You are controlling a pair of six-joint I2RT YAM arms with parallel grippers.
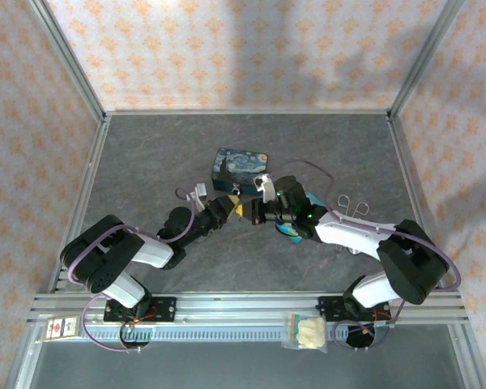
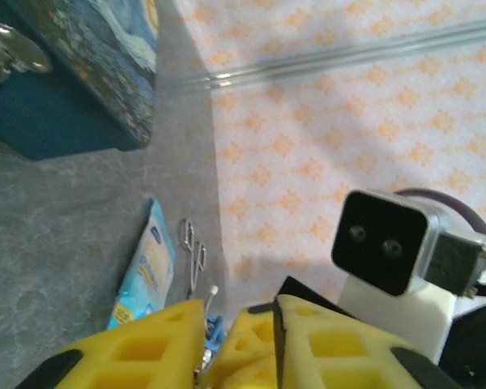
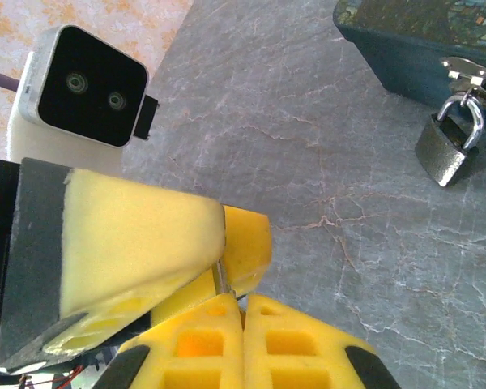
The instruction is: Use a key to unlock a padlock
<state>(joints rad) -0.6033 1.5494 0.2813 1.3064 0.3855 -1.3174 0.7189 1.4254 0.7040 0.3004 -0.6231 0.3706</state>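
While the blue tin (image 1: 241,166) sits closed on the worktop (image 1: 324,154), contents hidden, the padlock (image 3: 447,146) hangs from its front hasp, shackle closed. Just in front, the right tool (image 3: 243,312) is pressed together. The left tool (image 2: 225,320) meets it tip to tip, nearly together; whether it clamps anything cannot be told. A blue packet (image 2: 150,267) and wire clips (image 2: 193,243) lie by the right arm.

On the surface (image 1: 146,162), the padlock (image 3: 448,150) hangs at the tin box's (image 1: 241,168) clasp. Just before the tin, left claw (image 2: 227,324) and right claw (image 3: 244,312) meet. A packet (image 2: 146,271) lies to its front right, clips (image 1: 352,207) farther right.
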